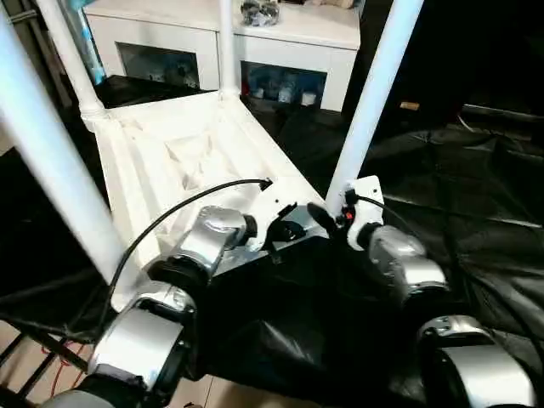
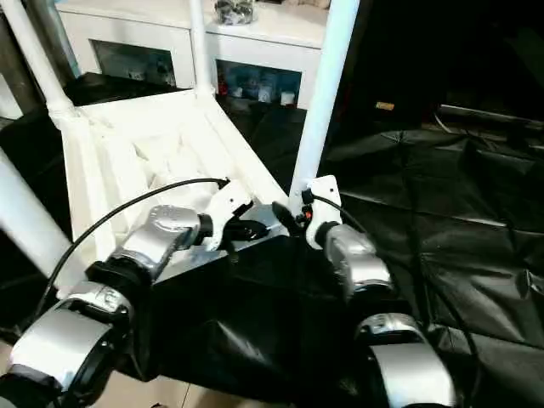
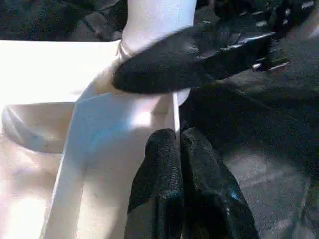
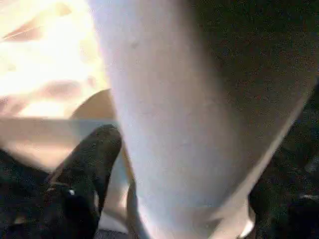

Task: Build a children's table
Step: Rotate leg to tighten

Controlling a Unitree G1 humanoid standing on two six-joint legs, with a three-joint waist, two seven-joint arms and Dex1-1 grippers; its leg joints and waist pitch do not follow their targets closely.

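The white children's table [image 1: 127, 183] lies upside down on a black cloth, ribbed underside up. Legs stand upright in its corner sockets: the near-right leg [image 1: 374, 93], the near-left leg [image 1: 42, 144] and two far legs [image 1: 72, 59] [image 1: 227, 47]. My left gripper [image 1: 291, 229] is shut on the thin rim of the table top; its tips [image 3: 179, 144] rest at the top's near-right corner, beside that leg's base. My right gripper [image 1: 334, 206] stands open astride the foot of the near-right leg [image 4: 199, 99], one finger [image 4: 92, 159] on each side of the tube.
A white cabinet [image 1: 280, 34] with glass doors stands behind the table. Black cloth [image 1: 442, 187] covers the surface to the right and in front. An orange cable [image 1: 59, 367] lies on the floor at the lower left.
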